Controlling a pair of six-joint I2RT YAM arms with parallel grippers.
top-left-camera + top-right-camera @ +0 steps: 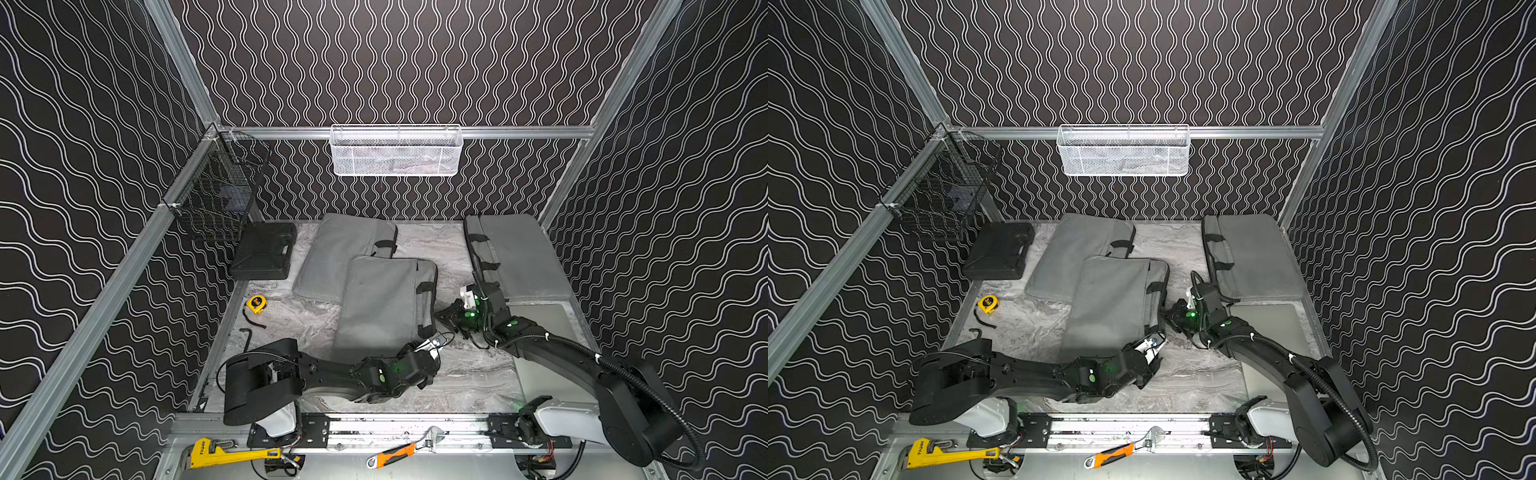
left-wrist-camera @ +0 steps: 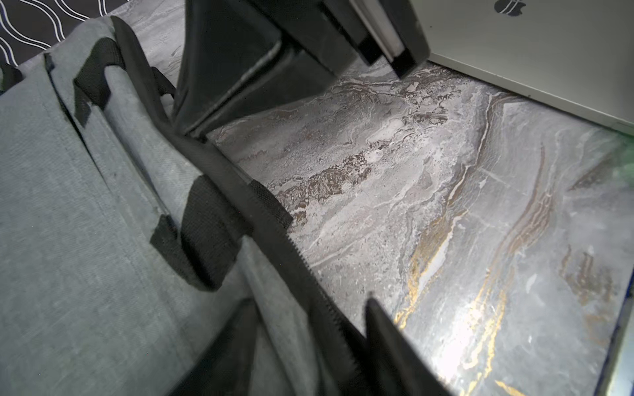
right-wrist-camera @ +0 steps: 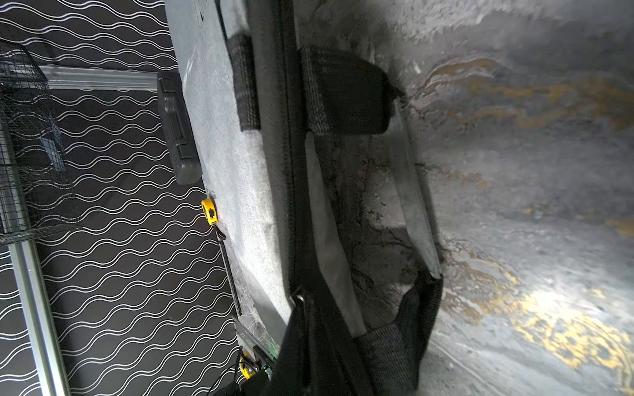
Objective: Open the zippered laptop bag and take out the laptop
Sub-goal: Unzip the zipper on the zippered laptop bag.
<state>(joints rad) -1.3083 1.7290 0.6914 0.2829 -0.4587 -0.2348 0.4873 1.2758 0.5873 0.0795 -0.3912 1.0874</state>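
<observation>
Marbled surface [image 1: 457,374], grey laptop bag [image 1: 382,303] centre stage: left fingers [image 2: 387,343] sit partly open astride its zip edge [image 2: 302,260], right fingers [image 3: 302,349] pinched shut against that same edge.

I take the front laptop bag [image 1: 1111,307] as my mark. My left gripper [image 1: 1156,337] sits at its near right corner. My right gripper [image 1: 1172,316] is just beside its right edge, by the handles. A second bag [image 1: 1073,249] lies partly under its far side. A silver laptop [image 1: 1273,326] lies well to its right.
</observation>
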